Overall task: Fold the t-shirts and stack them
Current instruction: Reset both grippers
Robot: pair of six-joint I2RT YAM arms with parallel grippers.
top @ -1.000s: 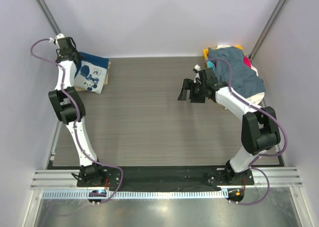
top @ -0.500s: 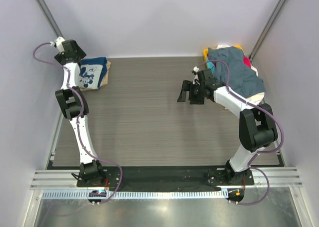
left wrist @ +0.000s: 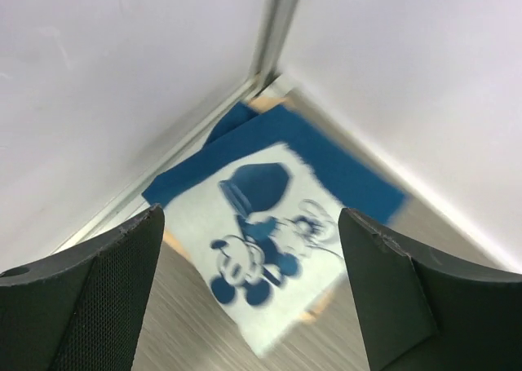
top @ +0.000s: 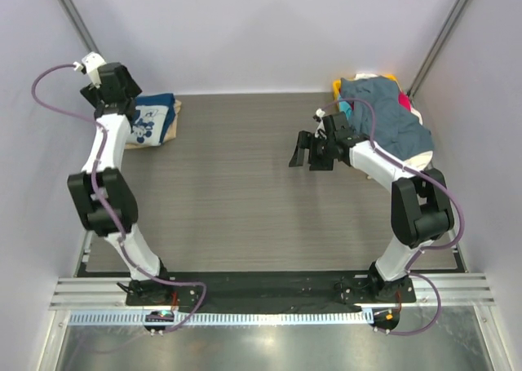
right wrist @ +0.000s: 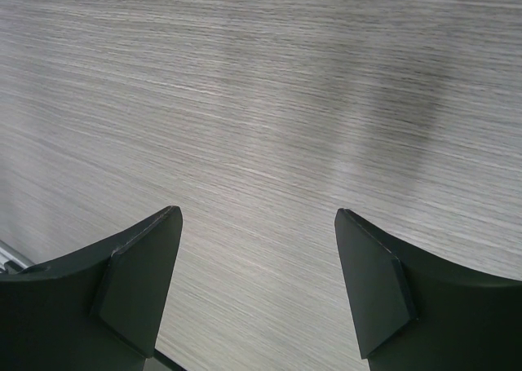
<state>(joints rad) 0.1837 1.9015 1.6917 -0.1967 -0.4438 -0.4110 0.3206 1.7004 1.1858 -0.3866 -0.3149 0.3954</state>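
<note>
A folded navy blue t-shirt (top: 152, 118) with a white cartoon print lies at the far left corner of the table, on top of a tan one (top: 174, 112). In the left wrist view the navy t-shirt (left wrist: 269, 216) shows below and between the fingers, blurred. My left gripper (top: 120, 102) hangs open above it, holding nothing. The unfolded t-shirts (top: 390, 120) are heaped at the far right, a slate-blue one on top. My right gripper (top: 306, 154) stands open to the left of the heap, and the right wrist view shows only bare table (right wrist: 269, 86) under it.
White walls close in the table on the left, back and right. Metal posts (top: 72, 16) stand in both far corners. Yellow (top: 337, 86) and red (top: 404, 102) cloth peeks out of the heap. The wood-grain tabletop (top: 236, 183) stretches between the two arms.
My left gripper has opened and let go of the navy t-shirt, then lifted up and back from it. The t-shirt now lies flat and straighter on the tan one. The right arm has barely moved.
</note>
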